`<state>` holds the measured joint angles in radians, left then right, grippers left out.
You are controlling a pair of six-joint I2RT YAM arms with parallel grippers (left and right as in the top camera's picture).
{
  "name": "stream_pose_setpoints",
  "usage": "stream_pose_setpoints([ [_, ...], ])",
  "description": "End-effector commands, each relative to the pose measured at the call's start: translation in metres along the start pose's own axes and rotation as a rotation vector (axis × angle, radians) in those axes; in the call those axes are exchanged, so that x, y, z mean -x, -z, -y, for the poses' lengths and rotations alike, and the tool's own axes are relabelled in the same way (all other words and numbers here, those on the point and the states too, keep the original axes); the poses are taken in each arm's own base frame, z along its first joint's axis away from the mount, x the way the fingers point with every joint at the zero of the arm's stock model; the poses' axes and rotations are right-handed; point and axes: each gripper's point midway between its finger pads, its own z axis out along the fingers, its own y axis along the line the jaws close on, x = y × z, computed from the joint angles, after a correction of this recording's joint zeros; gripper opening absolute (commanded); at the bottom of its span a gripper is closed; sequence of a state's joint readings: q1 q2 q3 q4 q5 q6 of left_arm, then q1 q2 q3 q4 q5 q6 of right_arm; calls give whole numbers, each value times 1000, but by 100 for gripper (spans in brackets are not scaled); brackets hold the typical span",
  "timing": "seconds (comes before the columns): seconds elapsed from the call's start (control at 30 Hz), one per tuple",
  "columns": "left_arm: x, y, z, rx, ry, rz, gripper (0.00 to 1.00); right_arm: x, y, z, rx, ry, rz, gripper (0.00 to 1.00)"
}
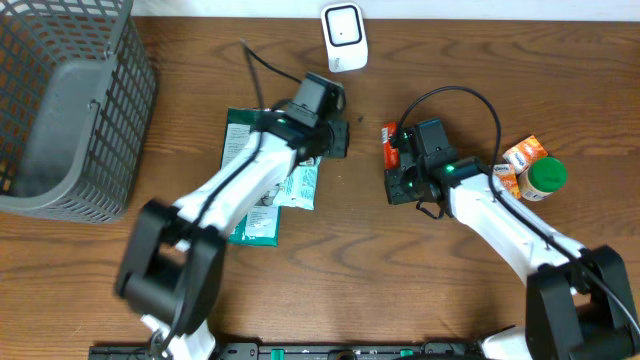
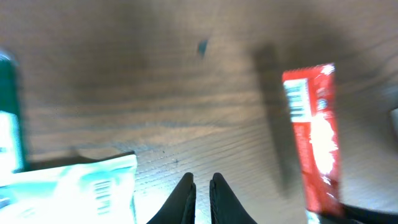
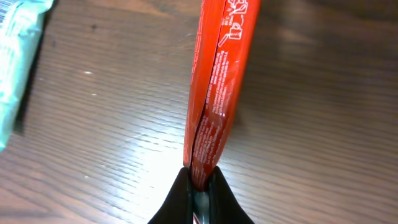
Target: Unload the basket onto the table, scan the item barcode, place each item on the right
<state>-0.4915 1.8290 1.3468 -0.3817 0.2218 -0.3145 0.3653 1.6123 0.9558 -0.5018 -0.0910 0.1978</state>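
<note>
Grips the red packet [image 3: 217, 81] edge-up in the fully closed right gripper [image 3: 199, 177], over the wooden table [image 1: 400, 270] right of centre. Holds the left gripper [image 2: 202, 183] all but closed, empty, nearby. Elsewhere on it: wire basket [image 1: 70, 110], green packets [image 1: 258, 228], white scanner [image 1: 344, 37].

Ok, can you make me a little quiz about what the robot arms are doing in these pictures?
1. True or false: the right gripper is shut on the red packet.
2. Pick one: what is the left gripper holding? A) a spoon B) nothing C) the red packet
3. Short answer: what colour is the wire basket in the overhead view?

Key:
1. True. The red packet is pinched on its edge between the fingers.
2. B. The fingers are shut with nothing between them.
3. Grey.
</note>
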Motion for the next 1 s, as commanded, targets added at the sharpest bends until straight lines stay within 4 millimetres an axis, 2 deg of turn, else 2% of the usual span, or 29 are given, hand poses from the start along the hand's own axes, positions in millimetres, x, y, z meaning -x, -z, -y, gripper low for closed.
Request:
stream_pose_setpoints([
  [0.0, 19, 40, -7, 11, 31, 72, 12, 5, 11, 11, -87, 46, 34, 1],
  [0.07, 23, 57, -16, 22, 79, 86, 12, 6, 13, 11, -88, 69, 39, 1],
  [0.23, 26, 100, -55, 76, 197, 105, 16, 9, 20, 5, -75, 117, 58, 1],
  [0.33, 29, 128, -79, 114, 221, 134, 17, 11, 29, -11, 15, 121, 68, 1],
  [0.37, 31, 137, -87, 125, 230, 149, 23, 12, 33, -15, 38, 122, 71, 1],
  [0.4, 35, 156, -102, 146, 262, 190, 27, 18, 43, -19, 52, 154, 81, 1],
  [0.5, 42, 186, -125, 178, 313, 264, 34, 26, 62, -27, 72, 258, 75, 1],
  [0.57, 45, 204, -138, 199, 341, 307, 40, 29, 76, -44, 156, 324, 70, 1],
  [0.63, 46, 219, -151, 220, 368, 344, 50, 34, 91, -64, 257, 400, 85, 1],
  [0.7, 47, 232, -163, 241, 394, 375, 57, 43, 101, -71, 279, 466, 122, 1],
  [0.77, 46, 240, -174, 260, 419, 392, 61, 51, 105, -68, 233, 515, 148, 1],
  [0.9, 41, 245, -188, 285, 454, 391, 81, 59, 105, -62, 125, 691, 177, 1],
  [0.97, 39, 245, -190, 289, 461, 382, 81, 64, 105, -64, 77, 772, 200, 1],
])
